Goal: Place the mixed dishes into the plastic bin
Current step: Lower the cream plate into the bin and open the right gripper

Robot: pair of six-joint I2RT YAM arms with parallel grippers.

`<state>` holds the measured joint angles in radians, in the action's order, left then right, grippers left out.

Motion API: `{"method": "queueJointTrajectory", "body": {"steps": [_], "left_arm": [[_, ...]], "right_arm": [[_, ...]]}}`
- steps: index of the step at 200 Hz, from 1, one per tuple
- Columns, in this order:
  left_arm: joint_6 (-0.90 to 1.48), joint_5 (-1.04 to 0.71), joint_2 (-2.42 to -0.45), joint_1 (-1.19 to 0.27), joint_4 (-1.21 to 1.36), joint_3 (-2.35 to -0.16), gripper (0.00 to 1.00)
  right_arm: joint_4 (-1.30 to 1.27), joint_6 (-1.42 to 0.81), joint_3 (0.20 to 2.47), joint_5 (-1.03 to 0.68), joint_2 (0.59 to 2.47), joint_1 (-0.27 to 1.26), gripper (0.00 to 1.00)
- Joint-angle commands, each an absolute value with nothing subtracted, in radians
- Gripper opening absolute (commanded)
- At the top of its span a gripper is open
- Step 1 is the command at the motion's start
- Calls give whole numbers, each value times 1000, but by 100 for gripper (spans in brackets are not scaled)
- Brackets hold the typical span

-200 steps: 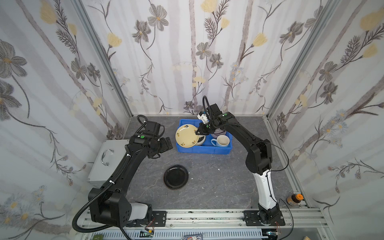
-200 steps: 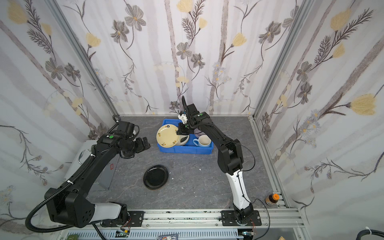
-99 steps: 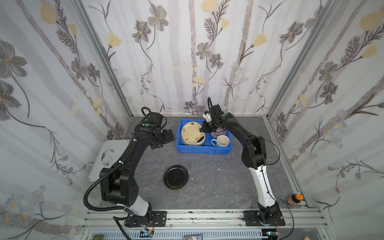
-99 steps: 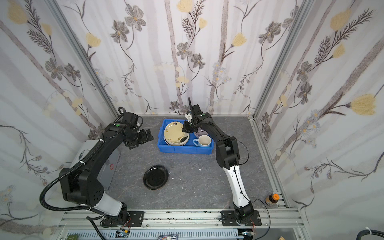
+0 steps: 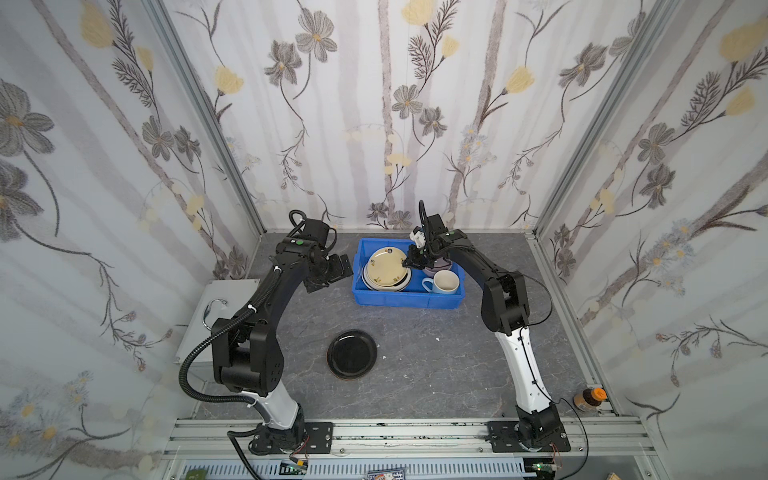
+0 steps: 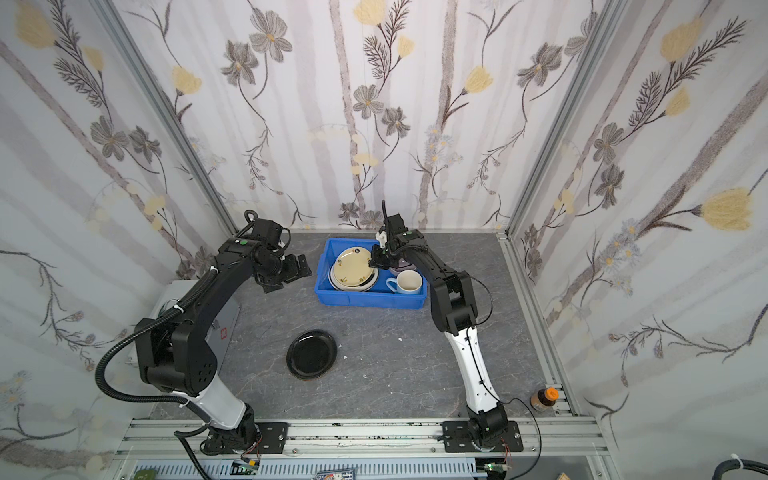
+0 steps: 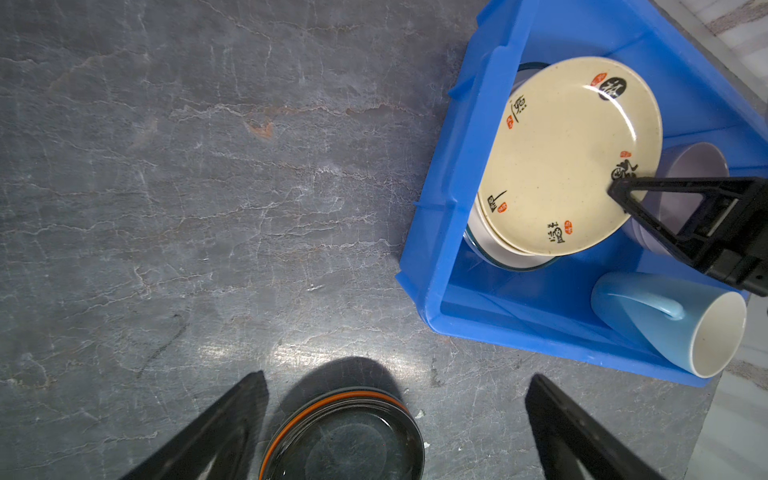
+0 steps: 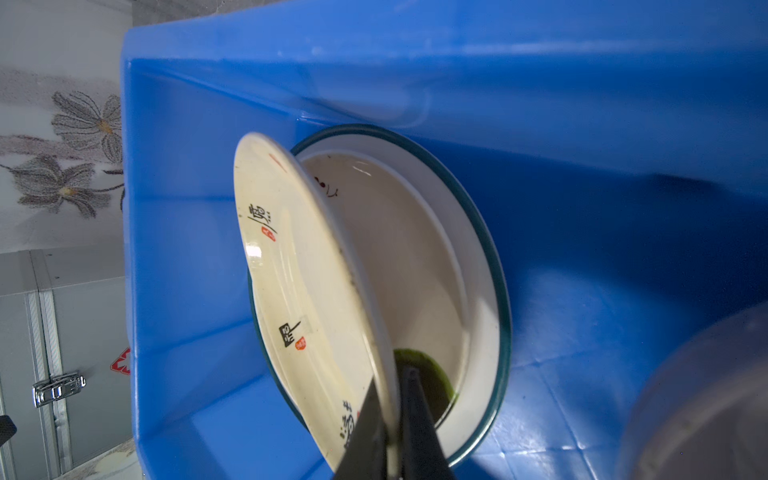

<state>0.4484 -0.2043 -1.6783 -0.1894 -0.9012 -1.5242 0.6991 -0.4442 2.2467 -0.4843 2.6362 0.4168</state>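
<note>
The blue plastic bin (image 5: pixel 407 301) stands at the back middle of the table. My right gripper (image 8: pixel 392 390) is shut on the rim of the cream plate (image 8: pixel 299 282), holding it tilted over a white plate with a dark rim (image 8: pixel 415 257) inside the bin. A lilac bowl (image 5: pixel 438 266) and a pale-blue mug (image 5: pixel 444 282) also sit in the bin. The black plate (image 5: pixel 352 354) lies alone on the table in front. My left gripper (image 5: pixel 336 270) hangs open and empty just left of the bin, well apart from the black plate (image 7: pixel 345 444).
A silver metal case (image 5: pixel 212 307) with a handle lies at the table's left edge. A small bottle with an orange cap (image 5: pixel 588 399) stands at the front right corner. Flowered walls close in three sides.
My right gripper has lowered the cream plate from a steep tilt to a flatter one over the stack. The left gripper has swung back toward the bin's left side, staying open.
</note>
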Motion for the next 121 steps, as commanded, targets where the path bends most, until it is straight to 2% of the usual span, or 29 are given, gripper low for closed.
{"method": "queueJointTrajectory", "body": {"steps": [1, 14, 32, 56, 67, 121], "left_arm": [[442, -209, -1686, -187, -913, -1532, 100], [442, -212, -1685, -187, -913, -1533, 100], [442, -212, -1686, -186, -913, -1533, 100], [444, -218, -1688, -186, -912, -1530, 100], [446, -220, -1686, -185, -911, -1528, 100], [457, -232, -1669, -186, -897, -1502, 100]], "right_arm": [[642, -456, 2256, -513, 2644, 416, 11], [643, -458, 2256, -515, 2648, 416, 14], [651, -458, 2256, -516, 2648, 416, 25], [665, -452, 2256, -512, 2645, 416, 32], [674, -450, 2256, -509, 2642, 415, 38], [718, -433, 2256, -489, 2629, 420, 48]]}}
